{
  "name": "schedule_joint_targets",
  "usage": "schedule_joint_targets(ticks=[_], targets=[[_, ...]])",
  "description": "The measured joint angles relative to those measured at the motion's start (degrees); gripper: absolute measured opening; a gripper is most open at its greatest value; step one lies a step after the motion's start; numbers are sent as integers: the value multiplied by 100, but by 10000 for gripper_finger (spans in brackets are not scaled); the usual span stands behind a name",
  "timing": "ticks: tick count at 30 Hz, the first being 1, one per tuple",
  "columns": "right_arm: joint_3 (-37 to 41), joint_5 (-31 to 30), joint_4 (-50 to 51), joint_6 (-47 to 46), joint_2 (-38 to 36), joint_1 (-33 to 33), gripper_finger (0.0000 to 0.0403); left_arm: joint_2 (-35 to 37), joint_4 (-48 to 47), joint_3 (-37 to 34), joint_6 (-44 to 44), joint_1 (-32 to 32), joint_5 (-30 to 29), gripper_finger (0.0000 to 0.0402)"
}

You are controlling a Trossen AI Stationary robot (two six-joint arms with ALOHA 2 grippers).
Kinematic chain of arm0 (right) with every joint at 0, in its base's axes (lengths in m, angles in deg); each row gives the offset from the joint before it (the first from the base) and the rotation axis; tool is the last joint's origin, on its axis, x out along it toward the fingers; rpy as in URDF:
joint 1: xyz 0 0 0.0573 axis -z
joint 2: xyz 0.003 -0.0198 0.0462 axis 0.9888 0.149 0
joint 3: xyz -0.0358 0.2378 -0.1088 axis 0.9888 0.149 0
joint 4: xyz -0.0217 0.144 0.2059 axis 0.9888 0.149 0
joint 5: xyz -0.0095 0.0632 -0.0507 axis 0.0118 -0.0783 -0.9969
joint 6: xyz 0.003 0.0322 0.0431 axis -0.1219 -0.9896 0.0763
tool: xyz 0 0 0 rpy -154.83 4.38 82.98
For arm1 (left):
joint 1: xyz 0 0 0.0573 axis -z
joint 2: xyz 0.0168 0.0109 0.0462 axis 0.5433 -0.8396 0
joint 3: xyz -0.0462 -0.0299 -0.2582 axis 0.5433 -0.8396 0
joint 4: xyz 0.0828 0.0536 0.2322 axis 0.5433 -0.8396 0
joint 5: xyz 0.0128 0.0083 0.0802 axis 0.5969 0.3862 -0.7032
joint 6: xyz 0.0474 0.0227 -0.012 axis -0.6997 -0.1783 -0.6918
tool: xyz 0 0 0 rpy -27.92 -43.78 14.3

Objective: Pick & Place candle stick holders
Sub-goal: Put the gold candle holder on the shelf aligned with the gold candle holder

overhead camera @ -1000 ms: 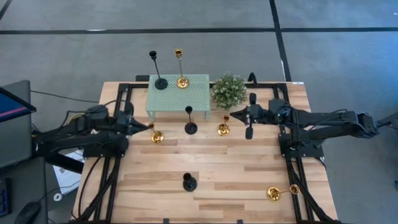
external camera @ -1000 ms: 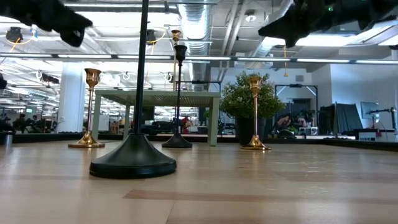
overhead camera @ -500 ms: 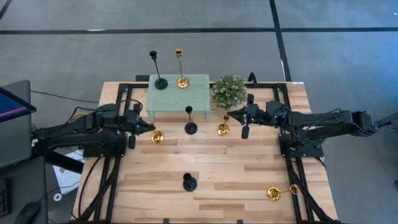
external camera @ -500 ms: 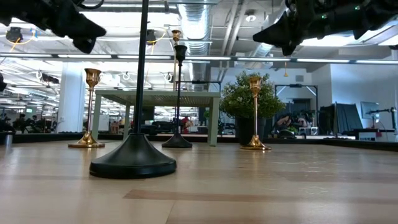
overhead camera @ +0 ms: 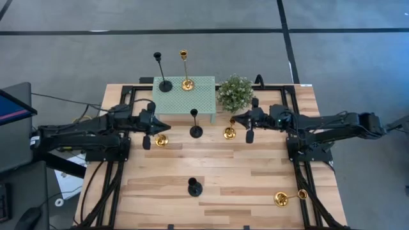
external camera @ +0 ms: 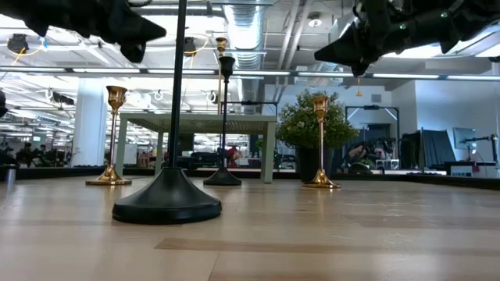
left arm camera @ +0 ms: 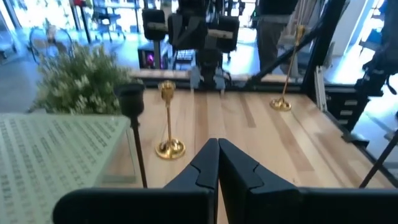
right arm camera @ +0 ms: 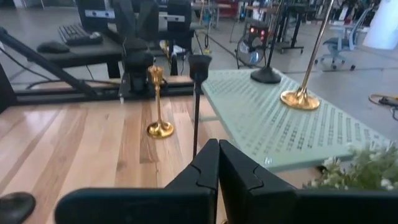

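Both arms are in the approach step: the left end effector (overhead camera: 152,124) and right end effector (overhead camera: 239,119), fingers pressed together and empty, hover near gold holders (overhead camera: 161,139) (overhead camera: 229,132); next each must spread its fingers around a stem.

I see a light wooden table (overhead camera: 217,172) of butcher-block planks, with black metal frames along its left and right edges. At the middle of the far edge stands a small mint-green table (overhead camera: 183,94) with a perforated top; beside it, toward the far right corner, a bushy green potted plant (overhead camera: 235,92). Directly on the wood I count five candle holders: a gold one (overhead camera: 161,139) near the left edge, a black one (overhead camera: 195,124) just in front of the mint table, a gold one (overhead camera: 229,131) in front of the plant, a black one (overhead camera: 194,186) near the front edge, and a gold one (overhead camera: 286,197) standing upright at the front right corner.
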Motion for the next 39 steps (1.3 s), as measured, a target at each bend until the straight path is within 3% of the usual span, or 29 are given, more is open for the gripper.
schedule_joint_targets(ticks=[7,15,19,28,39], targets=[[0,0,-9,-4,35,-4,0,195,4,1,-292,-2,-42,4],[0,0,-247,-153,287,-275,0,1138,-1064,-8,-273,0,-266,4],[0,0,-615,-151,574,-409,0,1600,-1142,-311,-244,-2,-647,4],[0,0,-1230,-153,1046,-455,0,2363,-1143,-980,-233,-2,-664,3],[-348,0,-1637,-151,1691,-448,0,2259,-1120,-1100,-253,-2,-667,12]])
